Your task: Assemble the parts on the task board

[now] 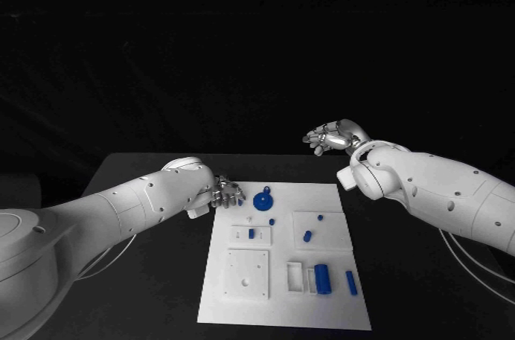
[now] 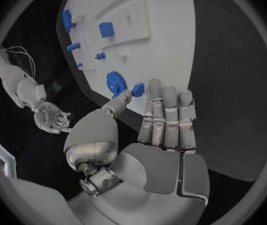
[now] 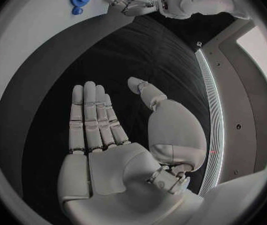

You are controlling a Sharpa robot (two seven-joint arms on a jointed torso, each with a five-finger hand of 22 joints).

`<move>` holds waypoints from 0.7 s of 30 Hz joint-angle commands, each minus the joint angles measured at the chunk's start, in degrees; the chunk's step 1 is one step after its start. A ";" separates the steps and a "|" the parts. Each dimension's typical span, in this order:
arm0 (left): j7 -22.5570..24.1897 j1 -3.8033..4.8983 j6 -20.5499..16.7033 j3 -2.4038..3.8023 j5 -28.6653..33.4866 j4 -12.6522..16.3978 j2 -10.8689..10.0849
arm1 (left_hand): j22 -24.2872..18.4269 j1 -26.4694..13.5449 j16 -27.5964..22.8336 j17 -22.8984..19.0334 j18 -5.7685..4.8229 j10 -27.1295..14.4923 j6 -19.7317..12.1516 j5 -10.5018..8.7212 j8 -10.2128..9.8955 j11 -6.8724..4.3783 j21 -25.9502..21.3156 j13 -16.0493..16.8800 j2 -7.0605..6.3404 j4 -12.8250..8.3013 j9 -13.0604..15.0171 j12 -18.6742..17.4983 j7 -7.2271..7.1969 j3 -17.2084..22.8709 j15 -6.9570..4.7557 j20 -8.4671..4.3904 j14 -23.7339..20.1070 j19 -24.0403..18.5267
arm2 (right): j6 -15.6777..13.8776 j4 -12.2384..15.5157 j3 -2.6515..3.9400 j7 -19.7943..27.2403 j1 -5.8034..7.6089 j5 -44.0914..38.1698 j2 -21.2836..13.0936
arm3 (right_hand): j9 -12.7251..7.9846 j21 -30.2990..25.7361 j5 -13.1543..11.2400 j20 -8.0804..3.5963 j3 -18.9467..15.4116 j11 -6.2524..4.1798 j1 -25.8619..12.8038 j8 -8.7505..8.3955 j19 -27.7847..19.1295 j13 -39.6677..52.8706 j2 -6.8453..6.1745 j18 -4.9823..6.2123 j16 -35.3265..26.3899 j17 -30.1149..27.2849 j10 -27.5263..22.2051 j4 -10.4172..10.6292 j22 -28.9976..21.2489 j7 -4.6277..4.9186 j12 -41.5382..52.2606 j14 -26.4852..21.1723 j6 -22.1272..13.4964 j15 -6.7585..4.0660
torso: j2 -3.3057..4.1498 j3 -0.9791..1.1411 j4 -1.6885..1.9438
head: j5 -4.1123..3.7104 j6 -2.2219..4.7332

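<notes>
The white task board (image 1: 279,310) lies in the middle of the table, with several blue parts on it. A round blue part (image 1: 265,201) sits near its far edge. My left hand (image 1: 220,193) is down at the board's far left corner, fingers straight and thumb apart, holding nothing. In the left wrist view a small blue piece (image 2: 138,89) lies between that hand's (image 2: 165,130) thumb and fingertips, next to the round blue part (image 2: 115,82). My right hand (image 1: 330,139) is raised beyond the board's far right corner. Its palm (image 3: 102,135) is flat and empty.
Raised white blocks stand on the board: a square one with holes (image 1: 248,274) at the near left and one (image 1: 318,231) at mid right. Long blue pieces (image 1: 322,277) lie at the near right. Dark table (image 1: 408,280) surrounds the board.
</notes>
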 commanded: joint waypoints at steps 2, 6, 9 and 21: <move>0.57 -0.22 1.00 -0.07 0.66 -0.20 0.19 | 0.11 0.37 0.28 0.10 -0.23 0.38 0.01 -0.06 0.33 0.12 -0.14 0.08 1.10 -0.57 -0.09 -0.36 0.27 0.10 -0.06 -4.81 -0.09 0.09 | 0.97 -0.12 0.02 0.21 -0.02 -0.12 0.20 | -0.08 -0.30 0.11 0.06 0.30 0.10 0.16 0.35 -0.41 -0.08 0.64 0.89 0.02 -0.10 -0.42 -0.05 0.07 1.19 0.36 -0.35 -0.27 -0.04 | -0.02 0.03 0.06 | 0.08 0.01; 0.63 -0.22 1.14 -0.07 0.70 -0.16 0.17 | 0.23 1.42 0.31 0.13 -0.25 0.52 0.10 -0.06 0.52 0.09 -0.16 0.13 2.40 -1.28 -0.22 -0.46 0.24 0.46 -0.07 -4.81 -0.03 0.16 | 1.02 -0.18 0.02 0.19 -0.02 -0.12 0.27 | -0.09 -0.30 0.11 0.06 0.31 0.10 0.17 0.36 -0.41 -0.10 0.67 0.89 0.02 -0.10 -0.42 -0.05 0.07 1.19 0.38 -0.35 -0.28 -0.04 | -0.02 0.02 0.02 | 0.11 0.03; 0.71 -0.22 1.07 -0.07 0.75 -0.13 0.19 | 0.35 2.66 0.31 0.14 -0.25 0.64 0.12 -0.04 0.67 0.06 -0.18 0.18 3.51 -2.18 -0.35 -0.55 0.21 0.84 -0.08 -4.82 0.02 0.21 | 1.02 -0.19 0.02 0.19 -0.02 -0.12 0.27 | -0.09 -0.31 0.10 0.07 0.31 0.10 0.17 0.36 -0.41 -0.11 0.67 0.89 0.02 -0.10 -0.43 -0.05 0.08 1.19 0.38 -0.35 -0.28 -0.04 | -0.02 0.01 0.02 | 0.11 0.06; 0.95 -0.22 1.10 -0.07 1.39 -0.02 0.14 | 0.73 6.71 0.19 0.12 -0.51 0.97 0.10 0.48 1.17 0.08 -0.48 0.30 7.05 -5.41 -1.07 -1.04 0.22 2.02 -0.03 -4.75 0.18 0.41 | 1.13 -0.23 0.02 0.18 -0.02 -0.12 0.29 | -0.11 -0.32 0.07 0.08 0.30 0.10 0.16 0.37 -0.42 -0.16 0.67 0.89 0.03 -0.11 -0.43 -0.04 0.09 1.20 0.42 -0.36 -0.28 -0.03 | -0.05 -0.01 0.03 | 0.19 0.03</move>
